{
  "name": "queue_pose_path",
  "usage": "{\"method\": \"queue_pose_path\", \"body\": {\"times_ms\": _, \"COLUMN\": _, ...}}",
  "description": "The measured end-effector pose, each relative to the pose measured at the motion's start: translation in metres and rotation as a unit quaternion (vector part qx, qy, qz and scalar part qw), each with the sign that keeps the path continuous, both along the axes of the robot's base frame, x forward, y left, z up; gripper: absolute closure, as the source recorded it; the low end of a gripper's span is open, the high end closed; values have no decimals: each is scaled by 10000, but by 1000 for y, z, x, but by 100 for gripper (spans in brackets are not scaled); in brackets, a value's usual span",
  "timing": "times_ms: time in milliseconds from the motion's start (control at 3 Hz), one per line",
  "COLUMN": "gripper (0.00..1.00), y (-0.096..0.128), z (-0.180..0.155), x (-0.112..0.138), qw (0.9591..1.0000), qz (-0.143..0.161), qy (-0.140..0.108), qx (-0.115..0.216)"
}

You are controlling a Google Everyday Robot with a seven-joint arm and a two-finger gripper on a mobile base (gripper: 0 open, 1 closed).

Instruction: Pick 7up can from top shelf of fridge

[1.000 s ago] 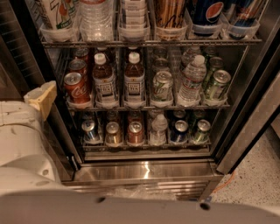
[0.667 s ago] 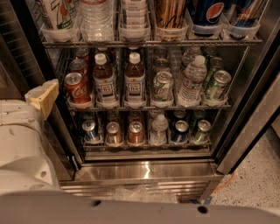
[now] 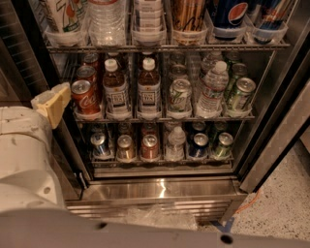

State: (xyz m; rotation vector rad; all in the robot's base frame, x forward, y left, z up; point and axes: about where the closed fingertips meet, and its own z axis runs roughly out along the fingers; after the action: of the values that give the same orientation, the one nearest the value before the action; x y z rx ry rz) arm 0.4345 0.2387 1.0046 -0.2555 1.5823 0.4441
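Far left, at 9 o'clock: the cream arm [image 3: 19, 155] fills the lower-left corner. The yellowish gripper [image 3: 52, 102] sits at its tip, just outside the fridge [image 3: 160, 190] opening and level with the middle rack [image 3: 164, 117]. We cannot tell whether the gripper is released or clenched, and we see nothing in it. It sits near the red Coca-Cola can [image 3: 84, 97] but apart from it. We judge this a staging pose, low and off to the side, so that the shelves are open to the camera ahead of any reach. The target, the 7up can [image 3: 62, 13], stands upright at 11 o'clock, leftmost on the top shelf [image 3: 164, 48]. It is seated in a clear tray [image 3: 65, 38] that keeps it in its lane, and its lid is cut off by the frame edge. From the gripper it lies at about 12 o'clock and well above, so the next move calls for a rise, then a forward reach. Just to its right stands a clear bottle [image 3: 105, 19]; side room looks scant, so we would favour an approach from the front. Further right, at 1 o'clock, are the Pepsi cans [image 3: 228, 12]. On the middle rack, the brown bottles [image 3: 115, 89] and green-and-silver cans [image 3: 180, 94] are distractors only. The target is untouched, and the pick is not yet begun.
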Motion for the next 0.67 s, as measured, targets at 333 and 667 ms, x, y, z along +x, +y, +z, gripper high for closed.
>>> {"method": "queue_pose_path", "body": {"times_ms": 333, "gripper": 3, "y": -19, "z": 12, "x": 15, "qw": 9985, "qz": -301, "qy": -115, "qx": -436}}
{"method": "queue_pose_path", "body": {"times_ms": 667, "gripper": 5, "y": -31, "z": 24, "x": 33, "qw": 9965, "qz": -417, "qy": -239, "qx": -682}}
